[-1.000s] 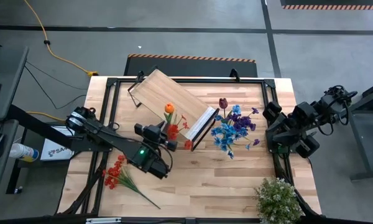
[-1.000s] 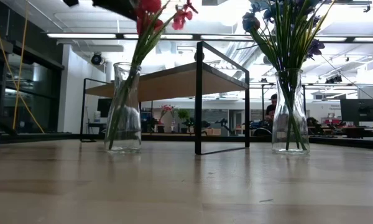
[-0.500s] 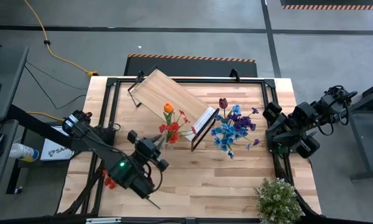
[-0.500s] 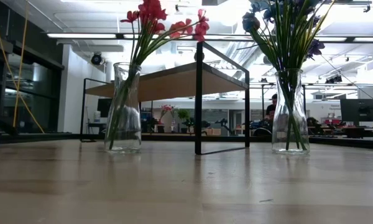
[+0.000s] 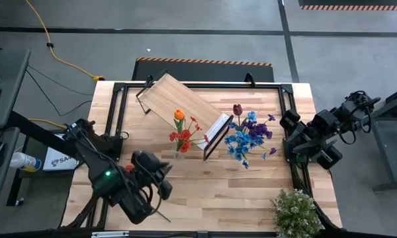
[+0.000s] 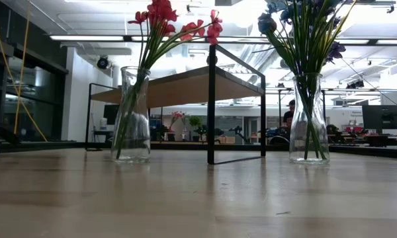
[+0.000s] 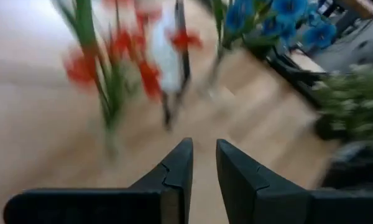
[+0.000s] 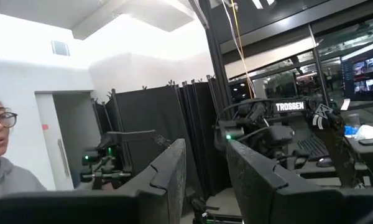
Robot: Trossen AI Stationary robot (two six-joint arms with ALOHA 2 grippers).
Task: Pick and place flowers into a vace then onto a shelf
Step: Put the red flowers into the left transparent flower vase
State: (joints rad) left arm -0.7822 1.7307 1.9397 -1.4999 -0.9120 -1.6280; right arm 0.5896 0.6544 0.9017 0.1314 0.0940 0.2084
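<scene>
A red spray and an orange tulip stand with their stems in a clear glass vase in front of the shelf. Blue and purple flowers and a dark red tulip fill a second vase to its right. My left gripper hangs above the table near-left of the red spray; its fingers are open by a narrow gap with nothing between them. My right gripper waits at the right edge, raised, narrowly open and empty.
A bushy pale green plant stands at the near right corner. A green stem of another spray lies on the table, sticking out from under my left arm. The shelf rests on its thin black frame on the tabletop. A person shows in the room behind.
My left gripper has drawn back from the red spray toward the table's near-left corner, rising and tipping more level. The red spray stays in its vase; its blooms, bunched under the gripper before, now stand spread and free.
</scene>
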